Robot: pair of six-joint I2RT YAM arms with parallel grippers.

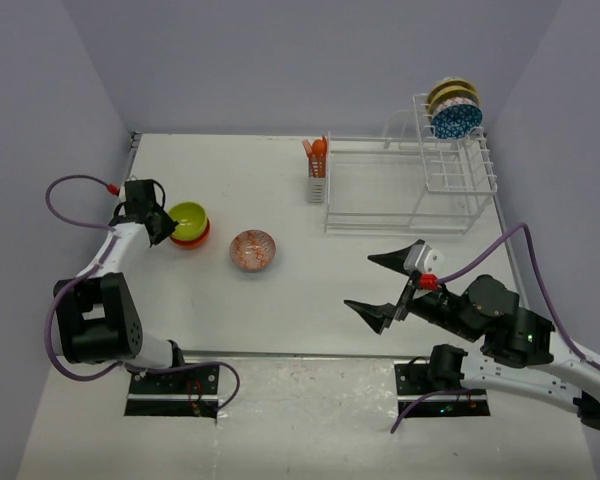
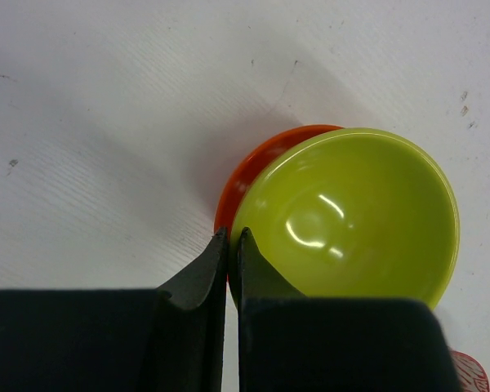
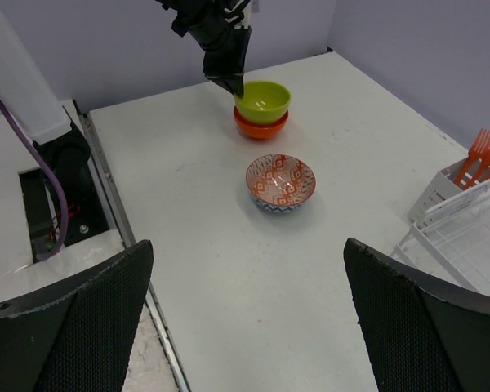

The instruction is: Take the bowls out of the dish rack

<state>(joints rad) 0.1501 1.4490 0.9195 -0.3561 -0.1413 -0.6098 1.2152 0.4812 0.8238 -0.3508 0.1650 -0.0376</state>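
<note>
A lime-green bowl (image 1: pixel 188 218) sits nested in an orange-red bowl (image 1: pixel 193 240) at the table's left. My left gripper (image 1: pixel 161 226) is shut on the green bowl's near rim (image 2: pixel 351 212), one finger inside and one outside, with the orange-red bowl (image 2: pixel 261 159) below. An orange patterned bowl (image 1: pixel 253 249) stands alone on the table, also in the right wrist view (image 3: pixel 281 181). The white dish rack (image 1: pixel 410 190) at the back right holds a blue patterned bowl (image 1: pixel 456 120) and olive-rimmed bowls (image 1: pixel 452 95) in its tall section. My right gripper (image 1: pixel 384 286) is wide open and empty over the table (image 3: pixel 247 253).
A small cutlery basket (image 1: pixel 317 185) with orange utensils (image 1: pixel 318 150) hangs at the rack's left end. The rack's low flat section (image 3: pixel 465 237) is farther back than my right gripper. Walls close the table at left, back and right.
</note>
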